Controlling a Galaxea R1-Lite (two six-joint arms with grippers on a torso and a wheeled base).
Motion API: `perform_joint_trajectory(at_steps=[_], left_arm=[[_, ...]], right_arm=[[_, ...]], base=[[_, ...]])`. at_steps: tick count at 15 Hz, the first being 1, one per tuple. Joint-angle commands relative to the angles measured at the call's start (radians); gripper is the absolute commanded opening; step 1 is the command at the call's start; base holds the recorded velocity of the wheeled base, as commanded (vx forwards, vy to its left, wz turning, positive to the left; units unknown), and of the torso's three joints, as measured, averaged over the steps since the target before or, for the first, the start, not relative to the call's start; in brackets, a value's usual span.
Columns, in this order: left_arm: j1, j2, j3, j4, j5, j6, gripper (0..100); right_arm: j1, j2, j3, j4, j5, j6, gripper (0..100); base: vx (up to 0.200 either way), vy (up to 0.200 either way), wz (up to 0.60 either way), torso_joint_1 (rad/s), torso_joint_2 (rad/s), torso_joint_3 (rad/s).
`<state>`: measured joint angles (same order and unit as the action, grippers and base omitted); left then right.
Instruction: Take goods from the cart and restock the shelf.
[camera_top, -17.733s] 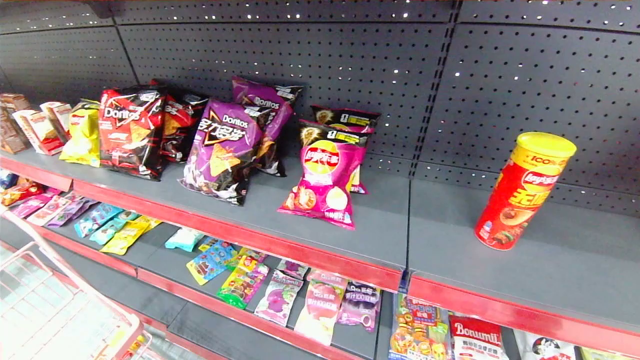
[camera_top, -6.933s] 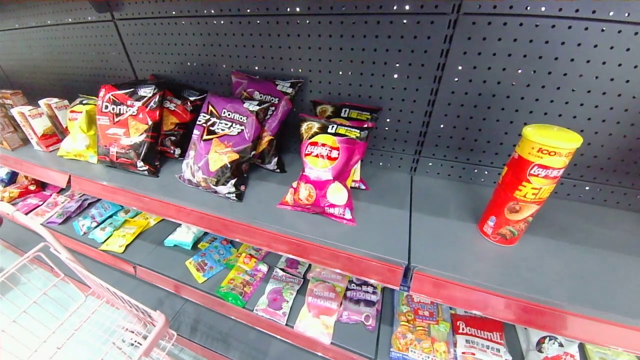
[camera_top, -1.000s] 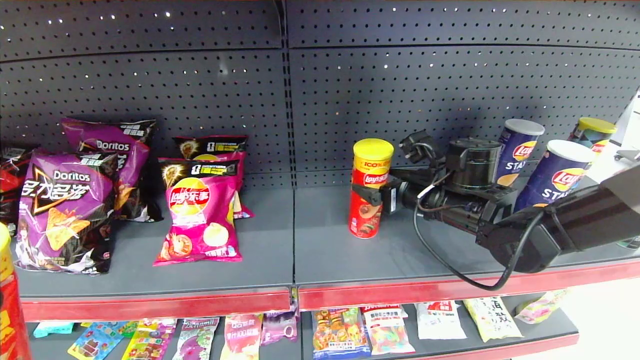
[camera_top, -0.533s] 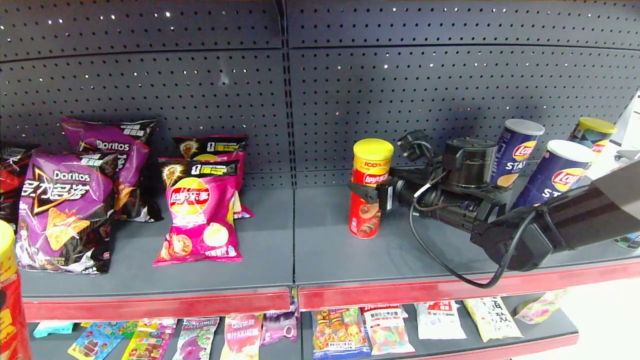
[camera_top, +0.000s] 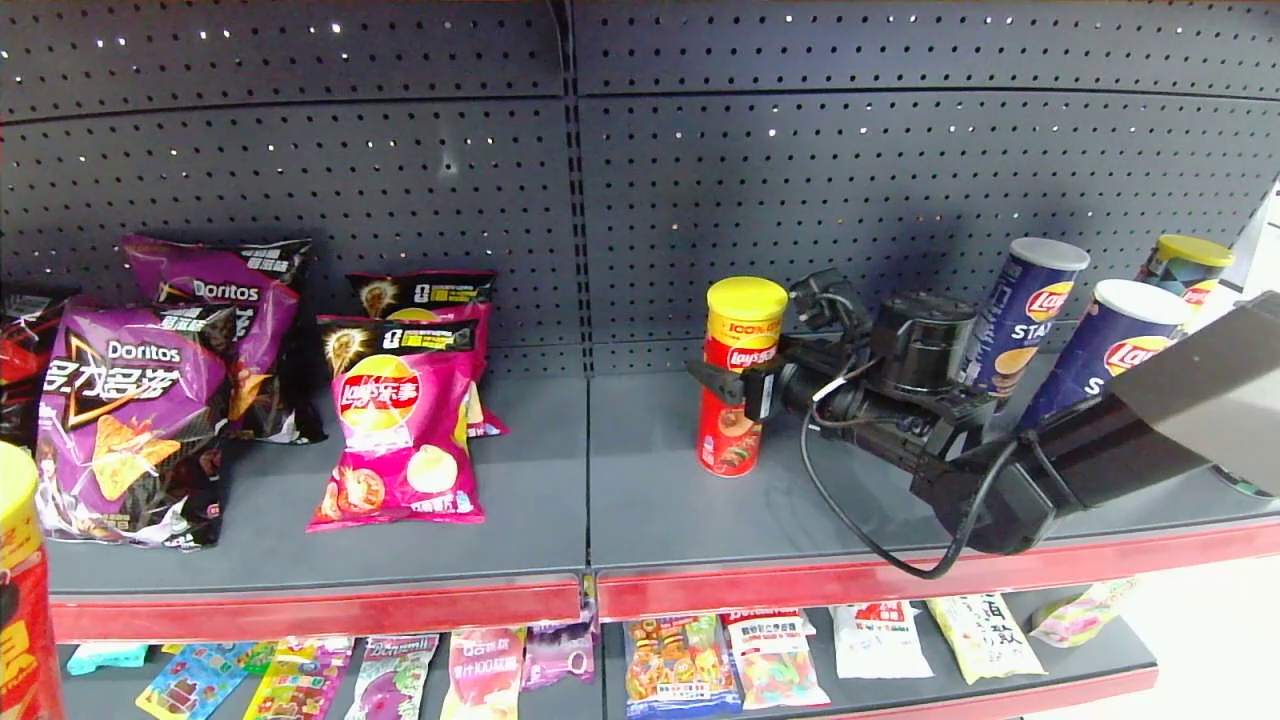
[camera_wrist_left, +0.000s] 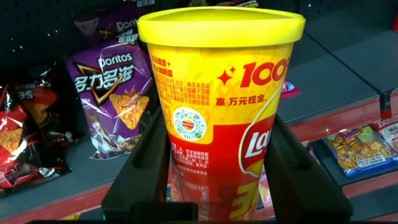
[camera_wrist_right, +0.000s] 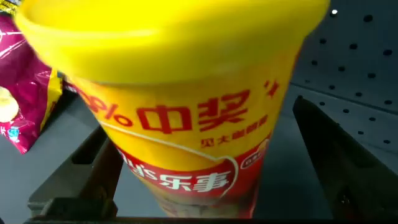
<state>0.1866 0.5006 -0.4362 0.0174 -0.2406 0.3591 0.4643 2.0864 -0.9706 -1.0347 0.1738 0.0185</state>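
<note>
A red chip can with a yellow lid (camera_top: 740, 335) stands upright on the grey shelf (camera_top: 640, 500), just right of the shelf seam. My right gripper (camera_top: 738, 380) reaches in from the right and is open, with one finger on each side of this can (camera_wrist_right: 186, 124) at mid height. In the right wrist view a gap shows between one finger (camera_wrist_right: 336, 162) and the can. My left gripper (camera_wrist_left: 217, 127) is shut on a second red and yellow chip can (camera_wrist_left: 217, 93). That can is held upright at the lower left (camera_top: 15, 590), in front of the shelf edge.
Two blue chip cans (camera_top: 1030, 300) (camera_top: 1120, 345) and a dark yellow-lidded can (camera_top: 1185, 265) stand behind the right arm. A pink chip bag (camera_top: 400, 420) and purple bags (camera_top: 125, 420) lean on the left half. Bare shelf lies between bag and can. Candy packets (camera_top: 700, 660) lie below.
Over the last second the right arm has slid left, bringing its fingers further around the standing can. Since the oldest frames the head view has panned right along the shelf.
</note>
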Motion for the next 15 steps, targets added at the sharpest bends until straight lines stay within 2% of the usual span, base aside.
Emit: perform_joint_trajectory(at_steps=[1, 6, 7, 15], left_arm=[[0.001, 0.003, -0.001, 0.001, 0.0, 0.0, 0], [0.001, 0.003, -0.001, -0.001, 0.0, 0.0, 0], [0.001, 0.001, -0.001, -0.001, 0.0, 0.0, 0], [0.001, -0.005, -0.001, 0.001, 0.0, 0.006, 0]], right_arm=[[-0.001, 0.006, -0.005, -0.001, 0.001, 0.0, 100], [-0.001, 0.014, -0.011, -0.001, 0.001, 0.0, 100], [-0.001, 0.014, -0.013, -0.001, 0.001, 0.0, 0], [0.004, 0.0, 0.02, -0.004, -0.005, 0.008, 0]], base=[[0.0, 0.0, 0.0, 0.0, 0.0, 0.0], [0.0, 0.0, 0.0, 0.0, 0.0, 0.0], [0.0, 0.0, 0.0, 0.0, 0.0, 0.0], [0.0, 0.0, 0.0, 0.0, 0.0, 0.0]])
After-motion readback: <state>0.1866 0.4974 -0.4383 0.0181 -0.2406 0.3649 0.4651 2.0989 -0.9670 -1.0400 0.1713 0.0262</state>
